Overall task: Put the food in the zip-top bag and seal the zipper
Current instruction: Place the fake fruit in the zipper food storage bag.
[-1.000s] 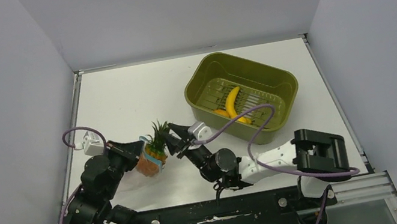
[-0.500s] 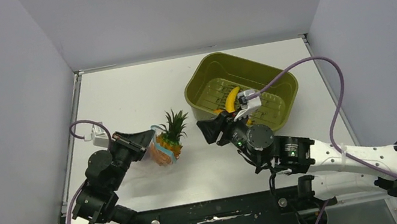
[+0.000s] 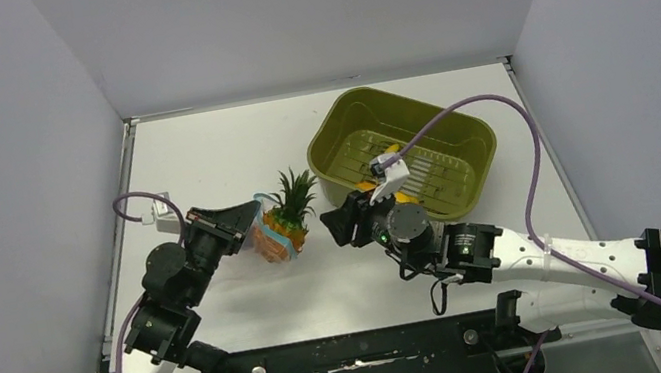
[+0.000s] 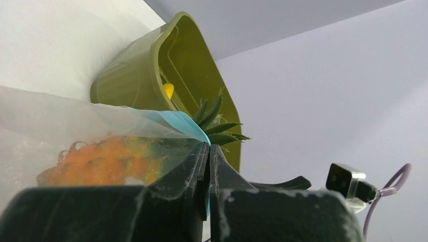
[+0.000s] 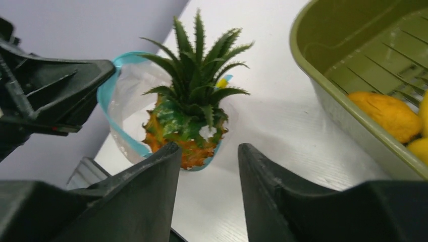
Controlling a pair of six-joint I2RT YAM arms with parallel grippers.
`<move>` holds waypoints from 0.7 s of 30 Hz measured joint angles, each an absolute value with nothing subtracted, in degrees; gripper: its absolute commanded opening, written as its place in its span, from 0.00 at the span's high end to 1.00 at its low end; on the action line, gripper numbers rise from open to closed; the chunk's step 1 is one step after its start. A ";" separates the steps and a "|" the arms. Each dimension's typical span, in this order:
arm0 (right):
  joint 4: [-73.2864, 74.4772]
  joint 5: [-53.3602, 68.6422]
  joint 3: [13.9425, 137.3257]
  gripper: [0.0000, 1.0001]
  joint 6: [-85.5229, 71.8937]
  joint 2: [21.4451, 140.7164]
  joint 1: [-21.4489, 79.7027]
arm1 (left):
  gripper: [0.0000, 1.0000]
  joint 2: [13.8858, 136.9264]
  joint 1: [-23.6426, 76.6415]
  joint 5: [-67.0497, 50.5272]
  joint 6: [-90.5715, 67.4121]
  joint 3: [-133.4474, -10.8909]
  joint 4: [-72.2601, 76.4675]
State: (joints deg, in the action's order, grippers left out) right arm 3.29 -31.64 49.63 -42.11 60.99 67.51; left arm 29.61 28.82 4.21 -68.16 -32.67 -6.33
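Crinkled plastic of the small clear zip-top bag (image 5: 121,103) blurred the lower half of the orange toy fruit with a spiky green leafy top (image 5: 189,121). The fruit sat in the bag's mouth with its leaves sticking out, held up above the white table (image 3: 200,158), left of centre and closer to the near edge than the far one. The left gripper (image 4: 208,151) was clamped on the bag's thin teal-blue zipper strip (image 4: 176,121), on the side towards the table's left edge. Its own black fingers filled the bottom of the left wrist view and hid the bag's underside. The right gripper (image 5: 209,148) hung near the fruit on the side towards the right edge, jaws apart and holding nothing, with a gap to the bag in the overhead view. The olive-green plastic basin (image 3: 415,106) stood towards the far right corner. From above, the right arm (image 3: 520,251) covered most of what lay in it. The right wrist view showed a yellow-orange rounded piece (image 5: 386,113) on the ribbed floor and a sliver of something yellow (image 5: 421,146) cut off by the frame's edge, too little to name. Whether the bag held anything besides the fruit could not be made out.
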 measured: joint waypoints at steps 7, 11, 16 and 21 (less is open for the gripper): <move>-16.45 -16.93 36.10 0.52 -31.97 56.55 66.17 | 1.00 32.62 28.82 4.14 -67.64 -38.92 -6.02; -24.10 -9.65 31.44 0.55 -14.92 58.11 66.08 | 1.00 32.71 28.82 4.01 -67.31 -41.39 -5.28; -31.22 -3.36 28.75 0.58 7.38 59.13 66.06 | 1.00 32.69 28.82 3.31 -67.42 -42.89 -4.89; -37.04 2.07 28.58 0.61 22.92 61.60 66.06 | 1.00 32.64 28.82 2.94 -67.64 -44.12 -5.04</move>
State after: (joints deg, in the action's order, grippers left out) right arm -37.04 2.07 28.58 22.92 61.60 66.06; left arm 32.64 28.82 2.94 -67.64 -44.12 -5.04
